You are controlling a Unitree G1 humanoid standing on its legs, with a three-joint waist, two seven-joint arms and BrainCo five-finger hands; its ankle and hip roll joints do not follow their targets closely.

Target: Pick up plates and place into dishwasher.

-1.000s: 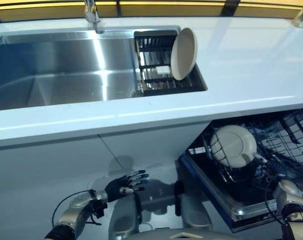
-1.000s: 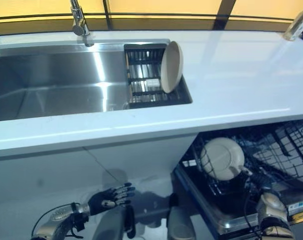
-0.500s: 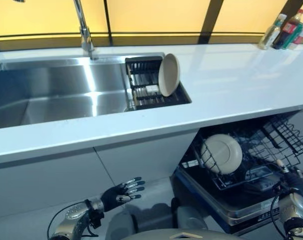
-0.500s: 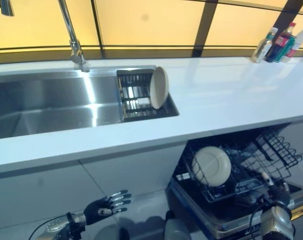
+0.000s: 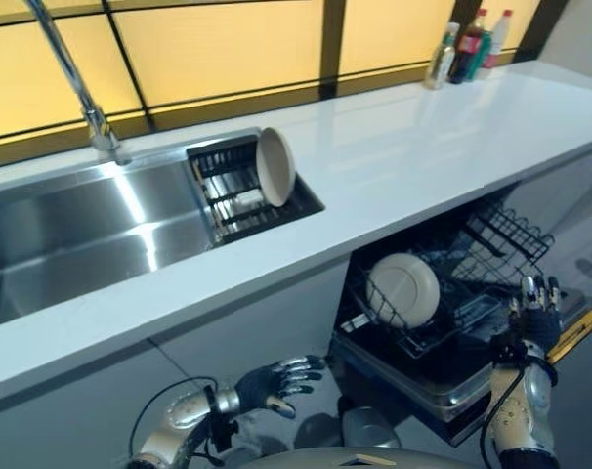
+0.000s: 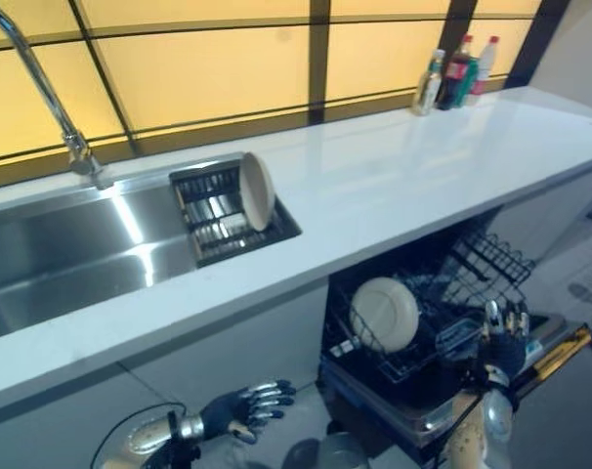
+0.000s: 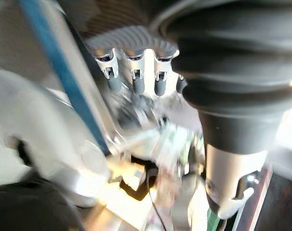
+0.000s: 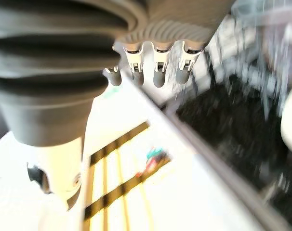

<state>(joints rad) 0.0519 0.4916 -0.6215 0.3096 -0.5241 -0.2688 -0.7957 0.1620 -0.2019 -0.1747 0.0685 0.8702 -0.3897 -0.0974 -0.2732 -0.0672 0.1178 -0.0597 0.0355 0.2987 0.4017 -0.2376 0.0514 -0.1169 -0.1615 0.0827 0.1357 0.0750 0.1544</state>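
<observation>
Now the left robot hand hangs low before the cabinet, fingers spread and empty, as before. The right robot hand, fingers straight and empty, has risen beside the black wire dishwasher rack, where one round cream plate stands. Farther off, another cream plate still leans in the black sink rack on the white tabletop.

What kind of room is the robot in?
Most likely a kitchen. There is a steel sink with a tap, a plate in a drying rack, and an open dishwasher under the counter.
</observation>
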